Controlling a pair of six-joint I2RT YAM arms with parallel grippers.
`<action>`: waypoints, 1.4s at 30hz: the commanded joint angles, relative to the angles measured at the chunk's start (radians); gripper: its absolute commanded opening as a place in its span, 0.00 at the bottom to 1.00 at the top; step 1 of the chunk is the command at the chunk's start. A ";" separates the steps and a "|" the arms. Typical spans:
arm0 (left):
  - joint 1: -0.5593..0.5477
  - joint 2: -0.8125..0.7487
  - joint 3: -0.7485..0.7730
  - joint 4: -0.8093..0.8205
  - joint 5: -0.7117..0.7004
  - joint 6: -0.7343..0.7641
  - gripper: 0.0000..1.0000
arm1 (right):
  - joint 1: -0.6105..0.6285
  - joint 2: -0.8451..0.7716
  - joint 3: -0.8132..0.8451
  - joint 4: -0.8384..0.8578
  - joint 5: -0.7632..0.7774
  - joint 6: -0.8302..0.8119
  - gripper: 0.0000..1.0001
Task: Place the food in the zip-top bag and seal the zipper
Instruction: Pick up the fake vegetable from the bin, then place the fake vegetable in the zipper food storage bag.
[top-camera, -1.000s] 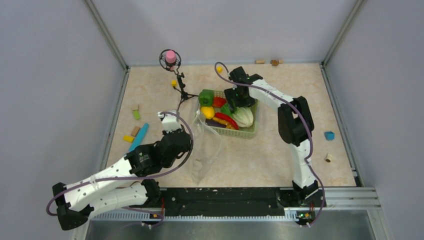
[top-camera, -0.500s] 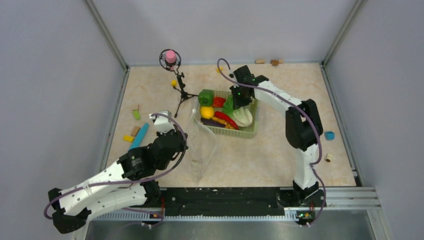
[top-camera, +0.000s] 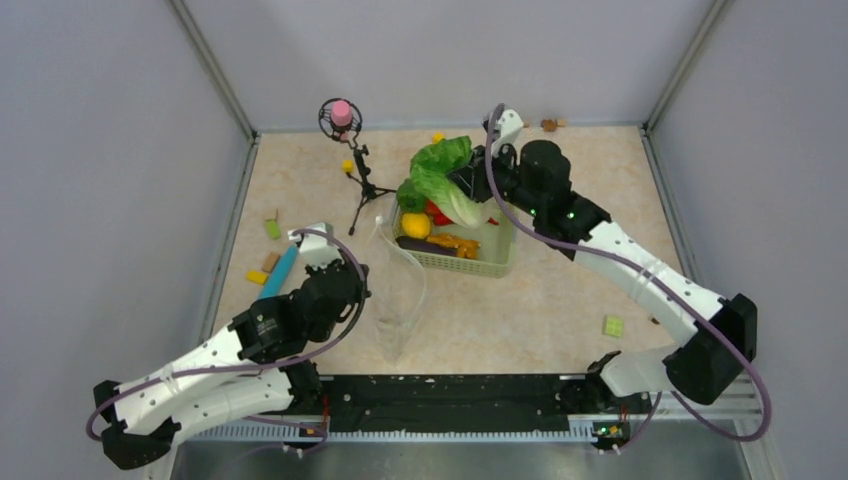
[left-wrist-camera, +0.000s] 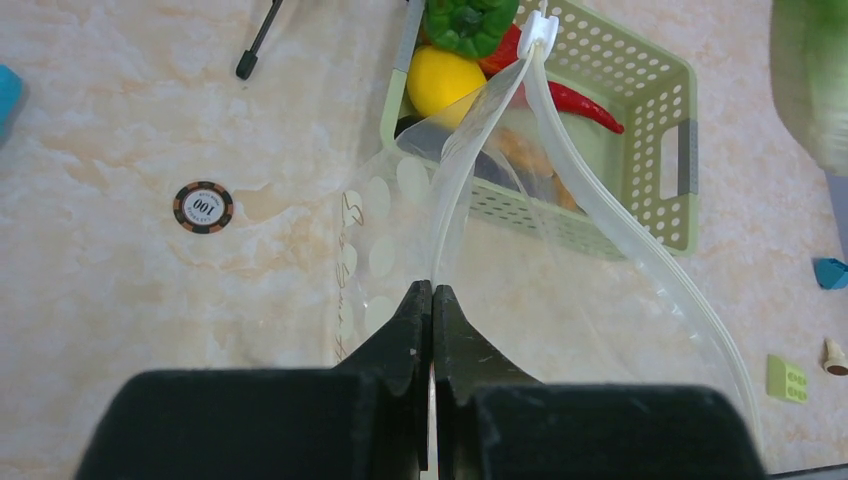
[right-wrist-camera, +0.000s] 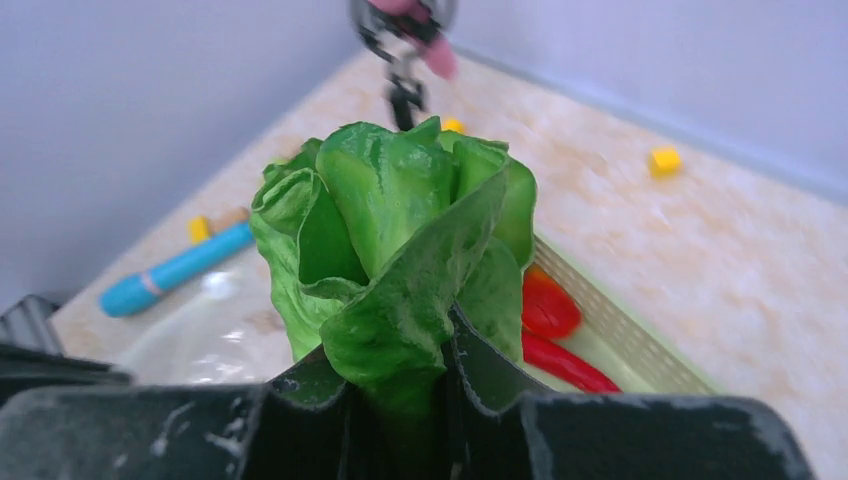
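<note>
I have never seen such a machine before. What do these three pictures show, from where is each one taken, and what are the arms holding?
These are two robot arms bolted at the near edge of a table. The wide picture comes from a fixed camera above and behind them. The other two come from a small camera on each wrist, so each gripper's own fingers show at the bottom.

The left gripper is shut on the zipper strip of a clear polka-dot bag, whose mouth stands open. The right gripper is shut on a toy cabbage, held in the air over a green basket. In the basket lie a lemon, a red chili and a green pepper. A blue stick and small blocks lie on the table.
</note>
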 joint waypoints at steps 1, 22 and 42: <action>0.003 -0.019 -0.006 0.004 -0.029 -0.021 0.00 | 0.126 -0.115 -0.103 0.387 0.008 -0.015 0.00; 0.003 -0.036 -0.027 0.018 -0.036 -0.049 0.00 | 0.466 -0.136 -0.466 1.096 0.248 0.285 0.00; 0.003 -0.059 -0.038 0.019 -0.045 -0.064 0.00 | 0.502 -0.069 -0.533 1.194 0.148 0.417 0.00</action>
